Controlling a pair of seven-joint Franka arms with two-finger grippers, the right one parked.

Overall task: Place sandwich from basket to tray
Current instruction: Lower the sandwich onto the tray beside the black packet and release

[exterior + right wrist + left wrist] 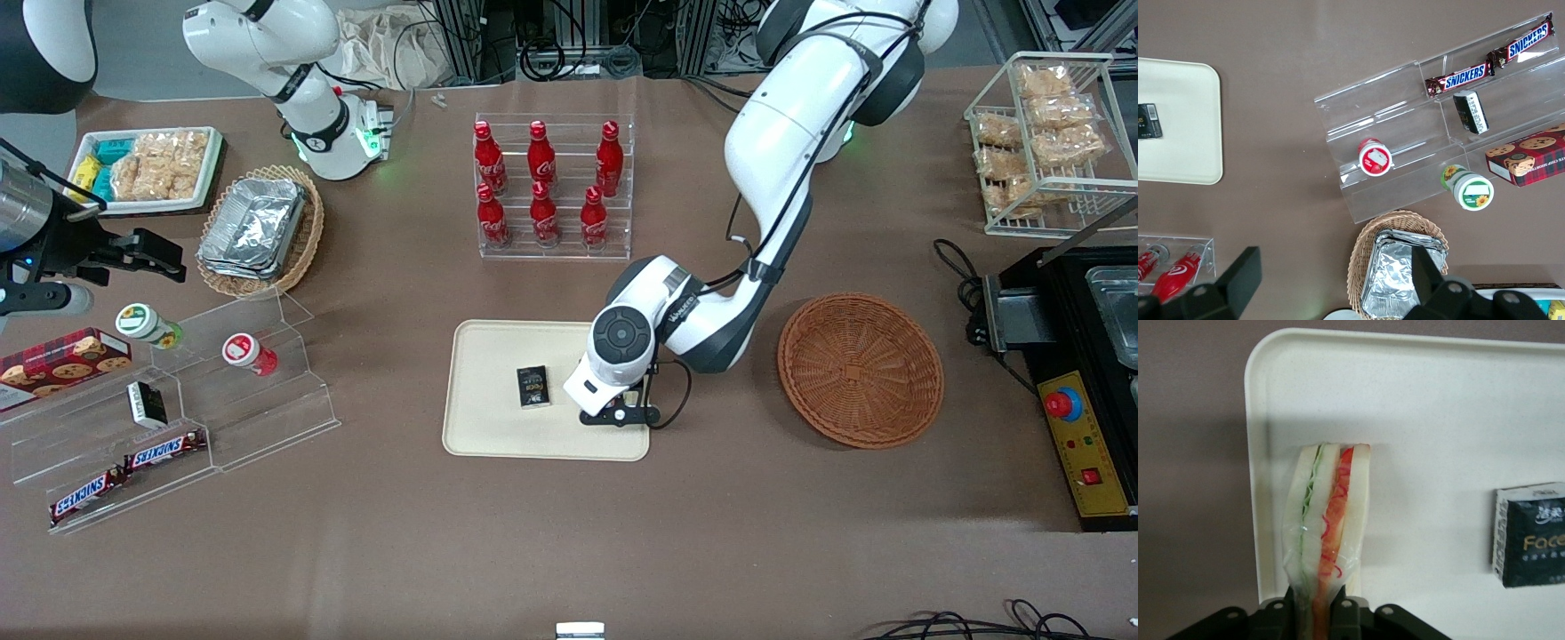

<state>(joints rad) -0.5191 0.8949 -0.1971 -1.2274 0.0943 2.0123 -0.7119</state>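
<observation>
Gripper [1317, 613] over the tray [1418, 393] corner, pinching the wrapped wedge sandwich [1328, 520] by one end. Sandwich hangs at the tray surface; contact unclear. Looks light, soft, crushable; film slippery. Basket [861, 369] empty.

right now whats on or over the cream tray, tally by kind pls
sandwich, held over the tray in the gripper: 1
small dark packet lying on the tray: 1
total: 2
The round basket has nothing in it.
</observation>
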